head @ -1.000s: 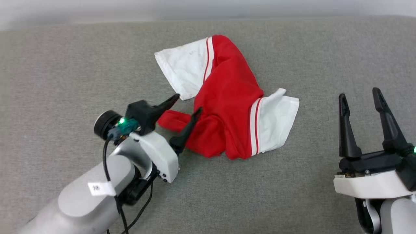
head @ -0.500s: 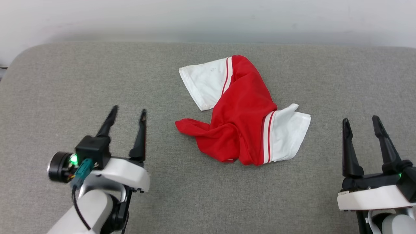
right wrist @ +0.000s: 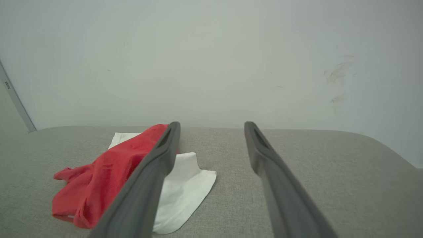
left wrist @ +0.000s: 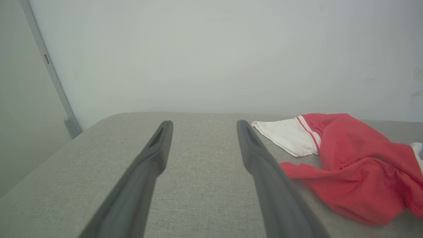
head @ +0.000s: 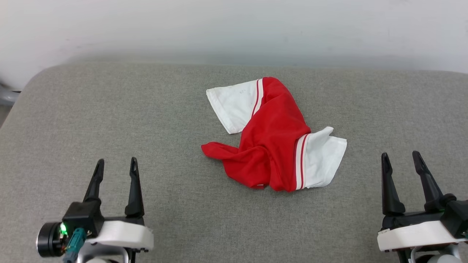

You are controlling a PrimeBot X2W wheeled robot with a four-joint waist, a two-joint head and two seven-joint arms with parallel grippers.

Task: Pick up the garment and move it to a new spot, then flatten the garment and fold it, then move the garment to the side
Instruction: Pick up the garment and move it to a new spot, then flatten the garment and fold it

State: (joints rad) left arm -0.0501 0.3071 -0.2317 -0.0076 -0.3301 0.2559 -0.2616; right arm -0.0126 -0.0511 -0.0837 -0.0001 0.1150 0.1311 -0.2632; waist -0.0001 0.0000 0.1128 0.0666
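On the grey worktop the garment lies crumpled, red body bunched, white sleeves splayed; left end effector and right end effector flank it, both spread wide, empty.

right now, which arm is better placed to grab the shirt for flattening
Probably the right. Both grippers are open and clear of the garment, but the right gripper sits nearer its white sleeve than the left gripper does to the red corner.

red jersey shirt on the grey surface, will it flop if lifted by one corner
Probably floppy: the garment lies crumpled in soft folds, so it would likely drape. It looks thin and light. Pushed, it may bunch on the textured surface rather than slide.
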